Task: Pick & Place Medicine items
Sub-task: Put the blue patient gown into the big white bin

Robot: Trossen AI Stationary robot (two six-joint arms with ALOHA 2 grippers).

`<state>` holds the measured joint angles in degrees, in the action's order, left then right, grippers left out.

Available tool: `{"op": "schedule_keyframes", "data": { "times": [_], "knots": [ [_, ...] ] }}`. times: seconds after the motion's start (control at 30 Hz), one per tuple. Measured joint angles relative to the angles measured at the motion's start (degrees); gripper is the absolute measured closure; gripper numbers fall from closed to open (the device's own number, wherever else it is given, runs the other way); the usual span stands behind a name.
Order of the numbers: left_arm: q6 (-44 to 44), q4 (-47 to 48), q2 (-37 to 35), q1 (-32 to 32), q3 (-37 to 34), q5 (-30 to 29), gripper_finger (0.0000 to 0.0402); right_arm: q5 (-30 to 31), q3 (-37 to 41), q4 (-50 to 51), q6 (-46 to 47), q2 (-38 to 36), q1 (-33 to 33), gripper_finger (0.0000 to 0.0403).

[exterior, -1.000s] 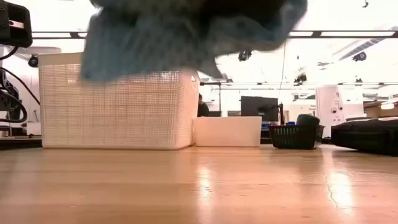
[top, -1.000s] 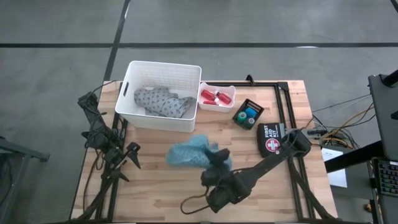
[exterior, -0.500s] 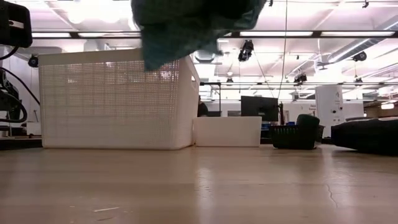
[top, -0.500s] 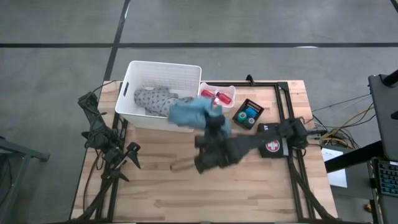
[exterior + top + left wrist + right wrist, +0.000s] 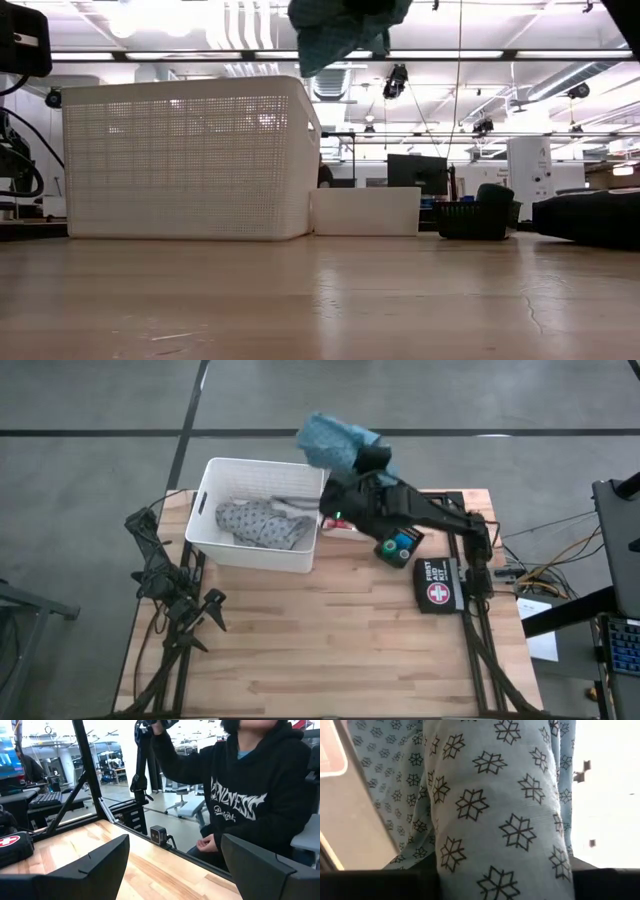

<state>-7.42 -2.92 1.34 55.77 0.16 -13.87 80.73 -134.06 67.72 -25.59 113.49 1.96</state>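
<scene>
High view showed the right end effector (image 5: 368, 460) gripping the teal cloth (image 5: 335, 440) at the bench's far edge, just beyond the white basket's (image 5: 215, 530) right corner, while the left end effector (image 5: 205, 610) waited open near the left edge.

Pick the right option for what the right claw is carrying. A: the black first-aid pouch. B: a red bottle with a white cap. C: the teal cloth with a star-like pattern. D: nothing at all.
C: the right claw is shut on the teal cloth, held up near the white basket; its wrist view is filled with that patterned fabric, and the first-aid pouch lies on the table.
</scene>
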Motion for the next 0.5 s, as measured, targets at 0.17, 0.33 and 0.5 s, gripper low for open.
{"op": "schedule_keyframes", "data": {
  "times": [0.17, 0.33, 0.5],
  "knots": [
    [0.0, 0.0, 0.0, 0.0, 0.0, 0.0, 0.0082, -4.3, -0.6, -4.5, -1.5, -0.5, 1.9, 0.0262],
    [0.0, 0.0, 0.0, 0.0, 0.0, 0.0, 0.0082, -4.5, -0.6, -10.9, -4.5, -0.4, 1.3, 0.0262],
    [0.0, 0.0, 0.0, 0.0, 0.0, 0.0, 0.0082, -12.5, -0.6, -16.6, -7.8, -0.1, 0.6, 0.0262]
  ]
}}
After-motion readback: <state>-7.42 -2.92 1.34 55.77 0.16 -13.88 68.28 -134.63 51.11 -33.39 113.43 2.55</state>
